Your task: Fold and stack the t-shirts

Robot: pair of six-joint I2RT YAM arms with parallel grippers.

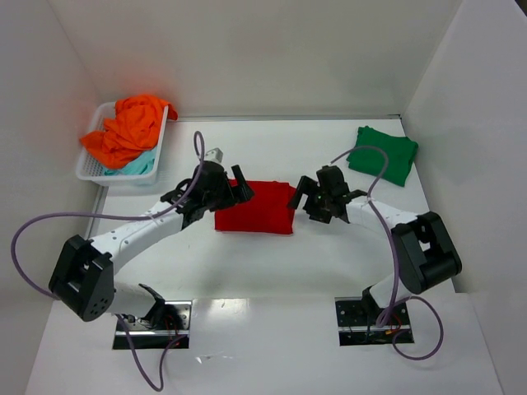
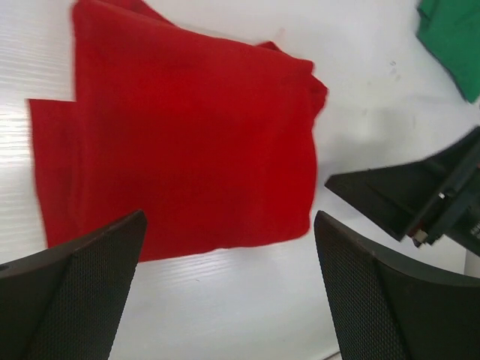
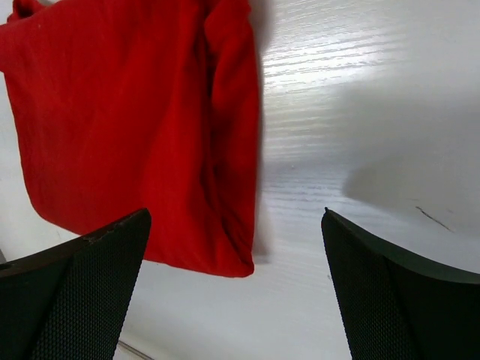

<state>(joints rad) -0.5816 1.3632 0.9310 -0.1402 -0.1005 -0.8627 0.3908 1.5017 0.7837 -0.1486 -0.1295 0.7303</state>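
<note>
The red t-shirt [image 1: 254,207] lay folded into a rough rectangle in the middle of the white surface [image 1: 272,263], flat and with small wrinkles along one edge. The left end effector [image 1: 240,188] was at its left edge and the right end effector [image 1: 298,196] at its right edge. Both were open, with their fingers spread wide and no cloth between them; the wrist views showed the shirt lying free beyond the fingertips. The dark green t-shirt [image 1: 383,154] lay folded near the far right corner, well apart from the red one. The orange t-shirt [image 1: 130,127] was heaped, not folded, in the white basket [image 1: 90,171] at the far left, on top of the pale teal t-shirt [image 1: 140,164], which showed only partly under it.
</note>
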